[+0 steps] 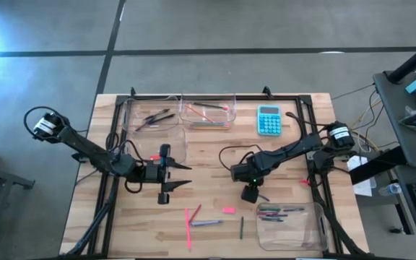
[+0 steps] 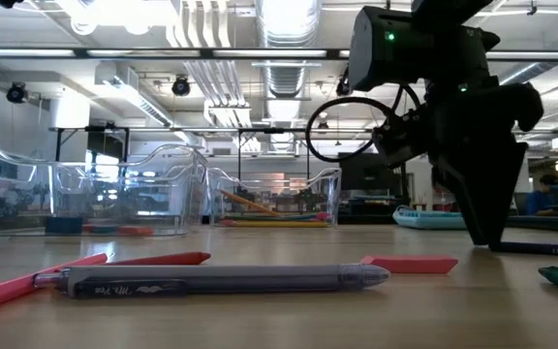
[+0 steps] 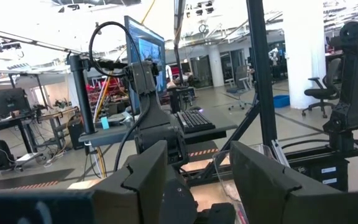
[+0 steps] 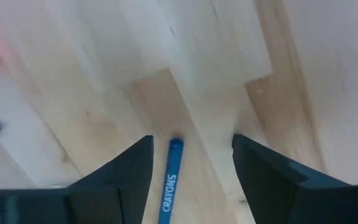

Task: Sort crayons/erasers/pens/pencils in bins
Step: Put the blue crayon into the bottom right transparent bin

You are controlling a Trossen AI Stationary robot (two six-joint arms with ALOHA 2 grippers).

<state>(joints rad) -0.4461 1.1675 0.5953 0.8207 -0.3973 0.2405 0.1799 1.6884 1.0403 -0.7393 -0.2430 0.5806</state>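
My right gripper (image 1: 252, 193) points down at the table's middle, open. A blue crayon (image 4: 171, 177) marked CRAYONS lies flat on the wood between its two fingers, which stand on either side without touching it. My left gripper (image 1: 179, 175) is open and empty. It is held level above the table's left middle and points toward the right edge. A pink eraser (image 1: 228, 210) lies on the wood nearer the front and also shows in the low view (image 2: 410, 264). Clear bins stand at the far left (image 1: 152, 115), far middle (image 1: 208, 114) and near right (image 1: 292, 222).
A turquoise calculator (image 1: 269, 120) lies at the far right. A grey pen (image 2: 211, 281), a long pink stick, a shorter red one and a dark green stick (image 1: 241, 227) lie near the front edge. The far bins hold pens and coloured sticks. A black frame borders the table.
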